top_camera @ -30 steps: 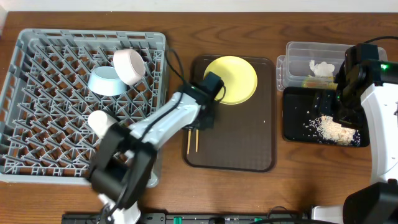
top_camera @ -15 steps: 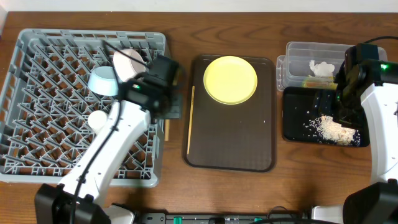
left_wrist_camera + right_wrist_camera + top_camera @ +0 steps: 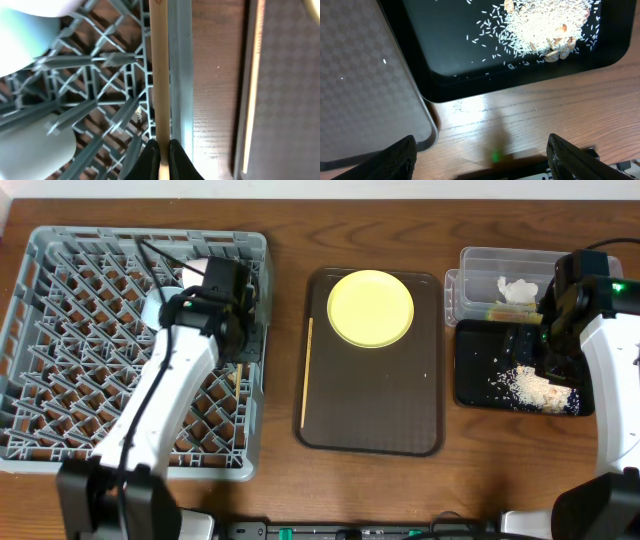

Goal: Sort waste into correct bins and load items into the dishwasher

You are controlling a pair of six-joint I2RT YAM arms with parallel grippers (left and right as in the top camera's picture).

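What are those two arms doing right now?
Left gripper shut on a chopstick over right edge of dish rack. Right gripper open, beside black tray of rice. Second chopstick, yellow plate on brown tray.

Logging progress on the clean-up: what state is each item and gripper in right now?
Left gripper, shut on chopstick, at dish rack edge.
Right gripper, open, empty.
Second chopstick, lying on brown tray.
Yellow plate, on brown tray, empty.
Blue bowl, in dish rack.
Black tray, holds rice scraps.
Clear tub, holds napkin.

Plastic rack (image 3: pixel 60 330), smooth wooden chopstick (image 3: pixel 160 75)
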